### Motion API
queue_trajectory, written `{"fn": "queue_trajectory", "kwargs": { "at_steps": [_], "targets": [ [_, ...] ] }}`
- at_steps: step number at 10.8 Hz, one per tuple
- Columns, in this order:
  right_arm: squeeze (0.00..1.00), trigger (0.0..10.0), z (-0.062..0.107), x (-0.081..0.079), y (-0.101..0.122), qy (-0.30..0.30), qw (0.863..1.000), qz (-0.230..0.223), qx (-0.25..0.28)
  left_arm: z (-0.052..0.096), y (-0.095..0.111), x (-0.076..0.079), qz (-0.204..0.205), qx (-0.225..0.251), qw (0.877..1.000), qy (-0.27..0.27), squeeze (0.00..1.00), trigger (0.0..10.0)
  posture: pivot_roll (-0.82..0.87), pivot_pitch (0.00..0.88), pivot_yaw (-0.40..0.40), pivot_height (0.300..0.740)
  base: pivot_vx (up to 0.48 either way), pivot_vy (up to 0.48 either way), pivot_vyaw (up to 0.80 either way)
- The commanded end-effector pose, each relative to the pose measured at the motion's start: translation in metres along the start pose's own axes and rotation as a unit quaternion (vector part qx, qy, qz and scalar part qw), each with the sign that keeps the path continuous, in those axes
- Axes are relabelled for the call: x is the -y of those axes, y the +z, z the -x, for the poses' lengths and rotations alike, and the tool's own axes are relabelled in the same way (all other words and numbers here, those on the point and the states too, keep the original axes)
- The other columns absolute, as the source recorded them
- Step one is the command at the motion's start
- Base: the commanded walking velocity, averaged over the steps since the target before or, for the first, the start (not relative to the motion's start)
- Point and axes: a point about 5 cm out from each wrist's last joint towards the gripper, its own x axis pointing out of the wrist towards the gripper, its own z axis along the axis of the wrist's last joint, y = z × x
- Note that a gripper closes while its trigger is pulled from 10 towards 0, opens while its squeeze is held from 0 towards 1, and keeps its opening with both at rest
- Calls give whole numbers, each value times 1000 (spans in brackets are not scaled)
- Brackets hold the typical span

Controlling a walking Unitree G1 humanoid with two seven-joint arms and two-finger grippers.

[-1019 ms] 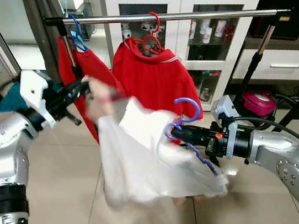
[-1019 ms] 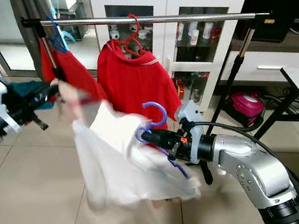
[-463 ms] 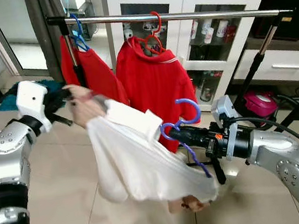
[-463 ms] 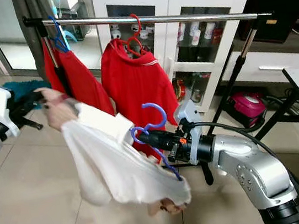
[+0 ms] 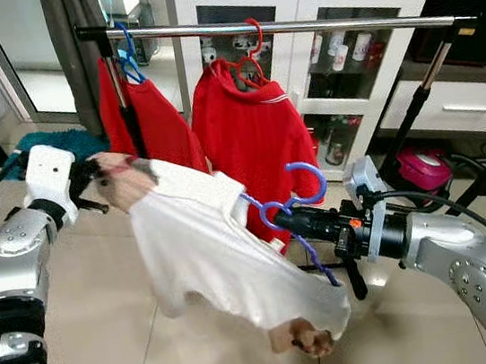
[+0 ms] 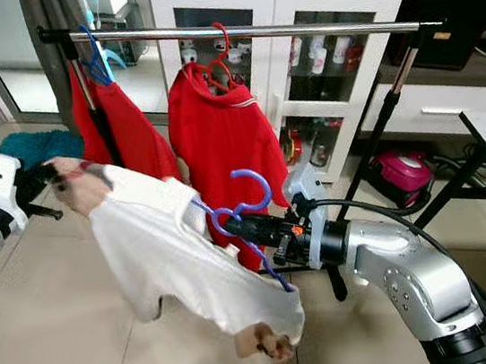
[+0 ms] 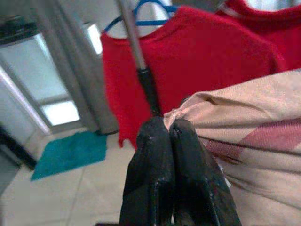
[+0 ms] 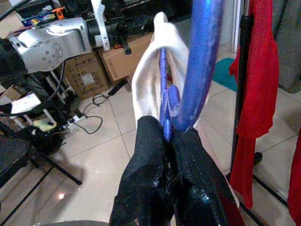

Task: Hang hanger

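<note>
- A blue hanger point(image 5: 293, 204), threaded into a white shirt point(image 5: 222, 257), is held in mid-air below and in front of a silver clothes rail point(image 5: 293, 25); its hook is pointed upward, well short of the rail.
- The hanger's neck is pinched by the right pincer point(image 5: 277, 220), its two black fingers pressed together around the blue wire, as is seen close up in the right wrist view.
- One sleeve of the shirt, tan with a reddish stripe at the cuff, is pinched by the left pincer point(image 5: 95, 173), fingers shut tight on the cloth, so that the shirt is stretched between the two arms.
- Two red shirts point(image 5: 255, 135) are hung on the rail already, one on a red hanger point(image 5: 249, 63) and one on another blue hanger at the left end.
- A white cabinet point(image 5: 309, 10) with glass doors is stood behind the rail, and a tiled floor point(image 5: 101, 329) lies below.
- Risk, as a judgement: if the sleeve is kept pulled sideways while the hook is raised, the shirt could be dragged off the hanger or the hook twisted away from the rail.
- The hook could also be caught on the nearer red shirt.
</note>
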Motion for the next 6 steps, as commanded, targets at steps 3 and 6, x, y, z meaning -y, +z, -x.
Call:
{"fn": "queue_trajectory", "kwargs": {
  "at_steps": [3,6],
  "targets": [
    [0,10000,5,-1,3,2,1000,11,-4,-1,10,-20,5,12,997,75,0,0,-84,0,-54,740,0,0,0],
    [0,10000,5,-1,3,3,1000,12,-5,-1,3,-16,14,2,997,75,0,0,-85,0,-55,740,0,0,0]
  ]
}}
